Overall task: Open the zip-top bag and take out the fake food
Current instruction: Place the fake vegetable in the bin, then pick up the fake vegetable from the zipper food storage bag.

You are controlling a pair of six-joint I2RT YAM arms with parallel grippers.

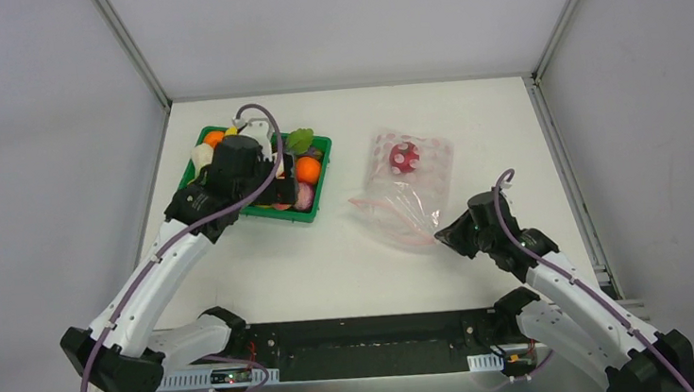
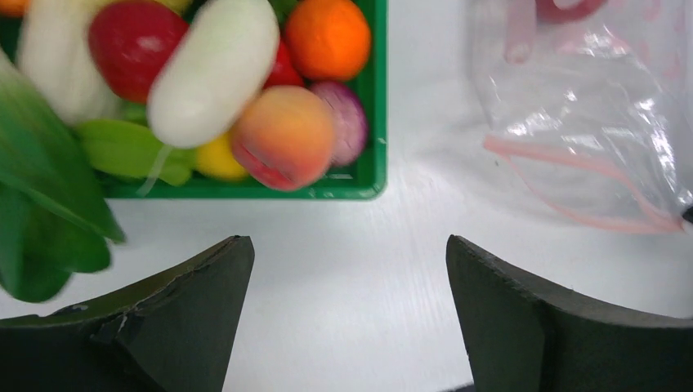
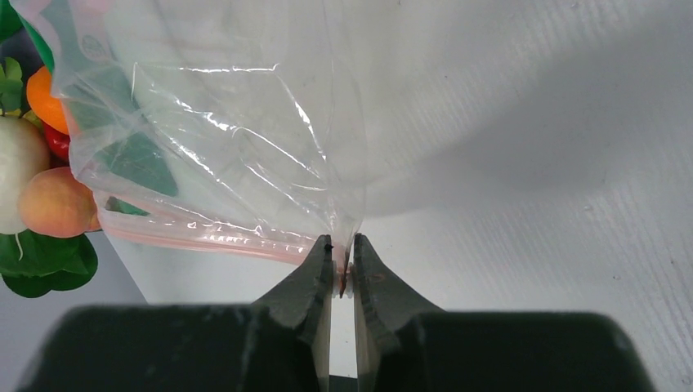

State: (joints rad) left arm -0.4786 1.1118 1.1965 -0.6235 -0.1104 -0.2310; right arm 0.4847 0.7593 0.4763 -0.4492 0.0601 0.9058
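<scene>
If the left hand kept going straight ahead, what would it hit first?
Probably the near corner of the green tray, beside the peach, though depth is unclear and the open left hand might touch bare table first.

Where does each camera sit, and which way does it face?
Top external: above and behind the bases, looking down on the table; left arm and right arm show.
Left wrist: looks past the open left end effector at the green tray of fake food.
Right wrist: looks past the right end effector, shut on the zip-top bag.
Shared: bag and fake food appear in all three.
</scene>
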